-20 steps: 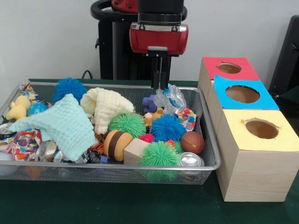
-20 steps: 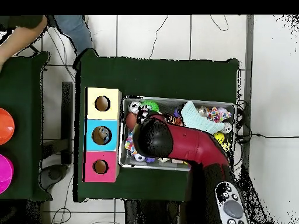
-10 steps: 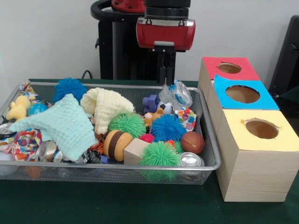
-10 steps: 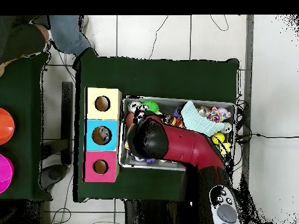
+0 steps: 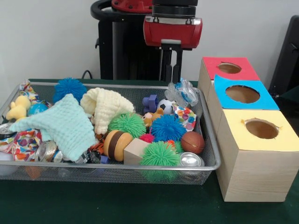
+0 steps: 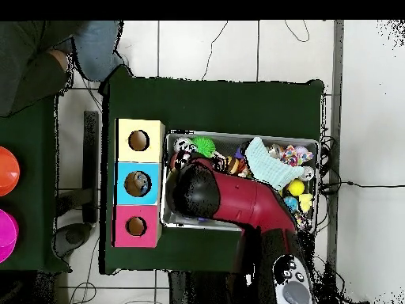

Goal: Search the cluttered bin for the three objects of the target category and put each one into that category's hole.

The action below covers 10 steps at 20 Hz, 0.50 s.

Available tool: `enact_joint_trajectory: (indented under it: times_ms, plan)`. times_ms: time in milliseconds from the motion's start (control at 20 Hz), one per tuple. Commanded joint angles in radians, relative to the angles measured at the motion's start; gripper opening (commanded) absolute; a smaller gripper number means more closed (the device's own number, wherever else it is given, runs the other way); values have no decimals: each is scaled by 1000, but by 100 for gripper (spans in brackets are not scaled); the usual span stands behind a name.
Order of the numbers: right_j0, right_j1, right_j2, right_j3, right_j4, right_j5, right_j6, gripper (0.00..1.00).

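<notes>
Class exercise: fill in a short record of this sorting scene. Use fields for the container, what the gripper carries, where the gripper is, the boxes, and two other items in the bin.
container: wire mesh bin on the green table
gripper: gripper shut on crumpled clear plastic bag
gripper position: above the bin's far corner nearest the boxes
boxes: red-topped box, blue-topped box, yellow-topped box, one round hole each
other items: mint cloth, blue spiky ball

Red and black arm hanging straight down, gripper clamped

The red and black arm (image 6: pixel 237 202) reached in from above, its wrist vertical. The black two-fingered gripper (image 5: pixel 172 80) pointed down, fingers drawn close together and pinching the top of a crinkled clear plastic bag (image 5: pixel 182 92).
</notes>
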Motion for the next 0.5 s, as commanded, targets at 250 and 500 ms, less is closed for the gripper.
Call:
enact_joint_trajectory:
  times_ms: [250,500]
  plan:
    - [34,-9,-33,134,83,55,241,0]
    - [53,-14,-46,148,108,48,245,0]
